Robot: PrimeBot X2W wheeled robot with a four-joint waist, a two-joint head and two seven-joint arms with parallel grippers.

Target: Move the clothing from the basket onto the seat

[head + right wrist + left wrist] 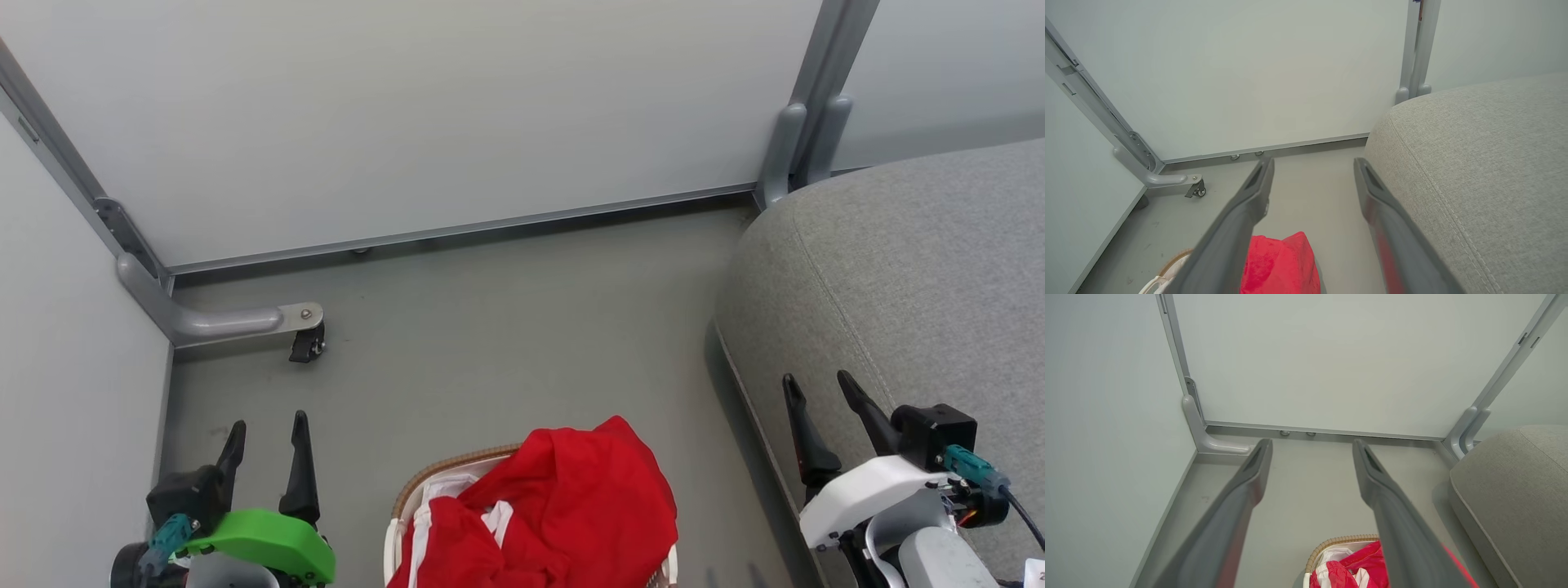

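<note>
Head view: the left claw is hovering at the lower left with its two dark fingers spread apart, pinching nothing. The right claw is hovering at the lower right, likewise spread and empty, its fingers showing against the front edge of the grey seat. The clothing, a heap of bright red fabric with white stripes, is lying in the basket and bulging above its brown woven rim. The basket is standing on the grey floor between the two claws, near the seat but not touching it. Pale wall panels in grey frames are closing off the corner behind, and a small black caster is sitting under a frame foot ahead of the left claw. Left wrist view: the fingers are framing bare floor, with the basket and red fabric low between them. Right wrist view: the fingers are pointing along the floor between the red heap and the seat's rounded corner.
</note>
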